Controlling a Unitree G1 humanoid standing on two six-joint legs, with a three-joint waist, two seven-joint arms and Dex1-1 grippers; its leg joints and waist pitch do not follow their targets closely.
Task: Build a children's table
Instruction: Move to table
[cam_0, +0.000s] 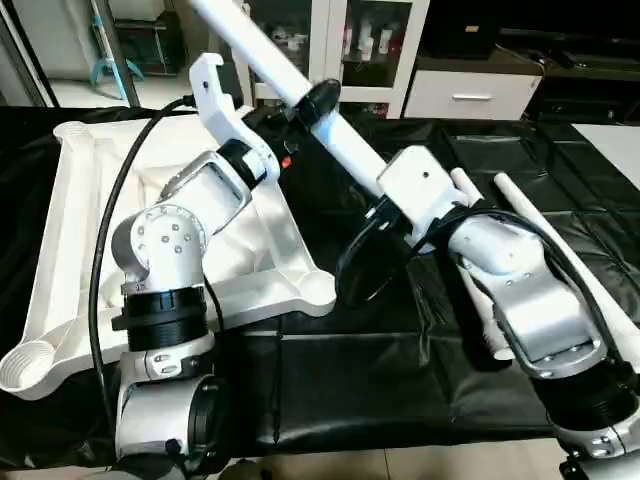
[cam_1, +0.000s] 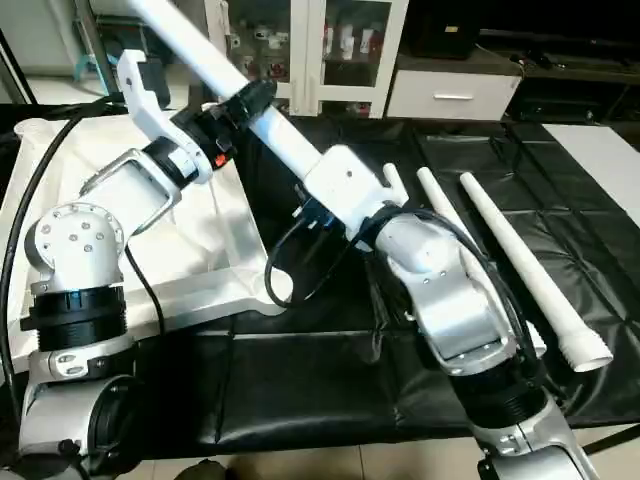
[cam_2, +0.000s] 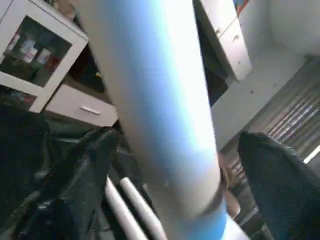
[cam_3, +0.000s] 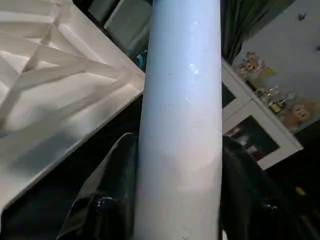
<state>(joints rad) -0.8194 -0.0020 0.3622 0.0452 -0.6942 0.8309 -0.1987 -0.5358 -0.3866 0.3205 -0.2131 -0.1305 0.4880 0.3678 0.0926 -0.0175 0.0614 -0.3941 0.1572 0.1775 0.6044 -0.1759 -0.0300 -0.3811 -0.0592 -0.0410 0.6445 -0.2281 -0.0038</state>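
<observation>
The right gripper (cam_3: 180, 200) clamps a white leg (cam_1: 275, 135), raised for socketing. The left gripper (cam_2: 170, 165) straddles it, its fingers (cam_2: 280, 175) spread and not gripping, likely to steady it.

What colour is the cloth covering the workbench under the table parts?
Black, slightly shiny and wrinkled cloth, seen best in the left eye view.

Silver cylindrical forearms with white housings; left arm (cam_0: 165, 250) has round screw-dotted joint, ribbed black collar, black cable, small orange mark; right arm (cam_1: 450, 300) carries looped black cables.
</observation>
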